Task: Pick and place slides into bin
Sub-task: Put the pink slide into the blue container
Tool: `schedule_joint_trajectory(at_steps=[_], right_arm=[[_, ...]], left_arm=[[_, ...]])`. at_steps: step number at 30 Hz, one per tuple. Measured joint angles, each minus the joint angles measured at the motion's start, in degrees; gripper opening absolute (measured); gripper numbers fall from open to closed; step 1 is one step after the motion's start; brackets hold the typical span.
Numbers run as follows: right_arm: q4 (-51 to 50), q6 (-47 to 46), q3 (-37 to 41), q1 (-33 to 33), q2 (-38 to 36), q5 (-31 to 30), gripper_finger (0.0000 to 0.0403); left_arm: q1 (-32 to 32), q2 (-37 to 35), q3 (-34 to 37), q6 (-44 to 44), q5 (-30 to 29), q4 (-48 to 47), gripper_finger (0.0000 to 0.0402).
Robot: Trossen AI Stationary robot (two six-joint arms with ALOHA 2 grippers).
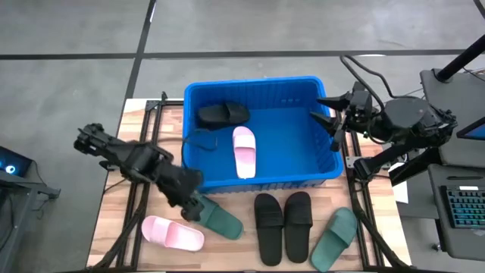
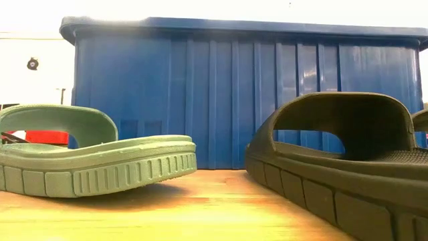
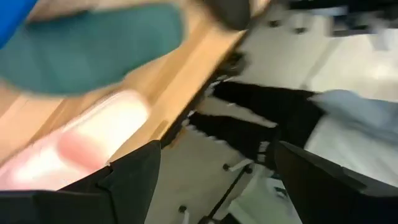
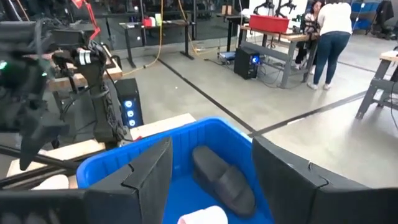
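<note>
Blue bin (image 1: 322, 176) holds two slides, five wait on the bench (image 1: 242, 254); left gripper (image 1: 198, 209) hangs spread-jawed over a green one (image 1: 220, 219), right gripper (image 1: 331, 114) released above the rim.

Wooden table in a workshop, with equipment and a person around it.
A light wooden table (image 1: 114, 189) is sitting on a grey floor (image 1: 76, 30) crossed by dark lines. A keyboard (image 1: 464, 206) is lying just beside the table's right edge. Well beyond the table, a person (image 4: 329, 34) is standing at a workbench (image 4: 292, 53) carrying a red crate (image 4: 268, 23).
</note>
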State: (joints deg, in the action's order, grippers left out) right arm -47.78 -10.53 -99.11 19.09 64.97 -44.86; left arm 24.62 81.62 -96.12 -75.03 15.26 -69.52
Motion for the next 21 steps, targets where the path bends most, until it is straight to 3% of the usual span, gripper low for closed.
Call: schedule_joint_trajectory(at_steps=[9, 13, 21], right_arm=[[-0.4, -1.4, 0.0, 0.0, 0.0, 0.0, 0.021], [-0.4, -1.4, 0.0, 0.0, 0.0, 0.0, 0.021], [-0.4, -1.4, 0.0, 0.0, 0.0, 0.1, 0.021]], left_arm=[[6.5, 9.1, 0.0, -15.1, -3.9, -20.5, 0.0299], [8.8, 13.2, 0.0, -21.8, -7.2, -19.5, 0.0299], [12.4, 20.4, 0.1, -23.9, -4.9, -20.5, 0.0299]])
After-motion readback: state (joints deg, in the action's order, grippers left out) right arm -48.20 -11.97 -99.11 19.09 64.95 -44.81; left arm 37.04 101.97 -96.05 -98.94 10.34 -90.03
